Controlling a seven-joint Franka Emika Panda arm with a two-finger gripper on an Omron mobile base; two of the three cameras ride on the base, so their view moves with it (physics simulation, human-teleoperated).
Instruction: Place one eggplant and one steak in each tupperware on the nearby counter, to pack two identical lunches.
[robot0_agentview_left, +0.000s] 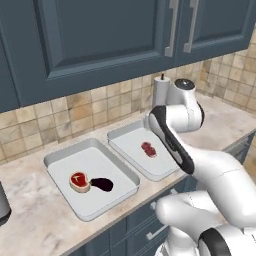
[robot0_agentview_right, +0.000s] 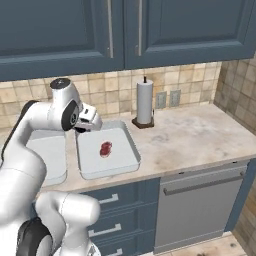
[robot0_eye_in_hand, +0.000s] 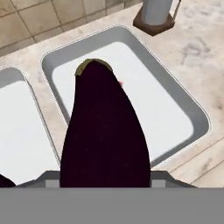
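Currently, left tupperware (robot0_agentview_left: 60, 162) near the counter's (robot0_agentview_left: 30, 220) front edge holds 1 steak (robot0_agentview_left: 79, 180) touching 1 eggplant (robot0_agentview_left: 102, 184). Right tupperware (robot0_agentview_left: 125, 137) alongside it holds a second steak (robot0_agentview_left: 148, 149) near its centre. Above that container, gripper (robot0_agentview_right: 80, 129) pinches a second eggplant (robot0_eye_in_hand: 103, 131). Paper towel roll (robot0_agentview_right: 144, 102) stands toward the backsplash.

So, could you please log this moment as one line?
gripper: holding eggplant | over right tupperware | inside: steak | left tupperware: full
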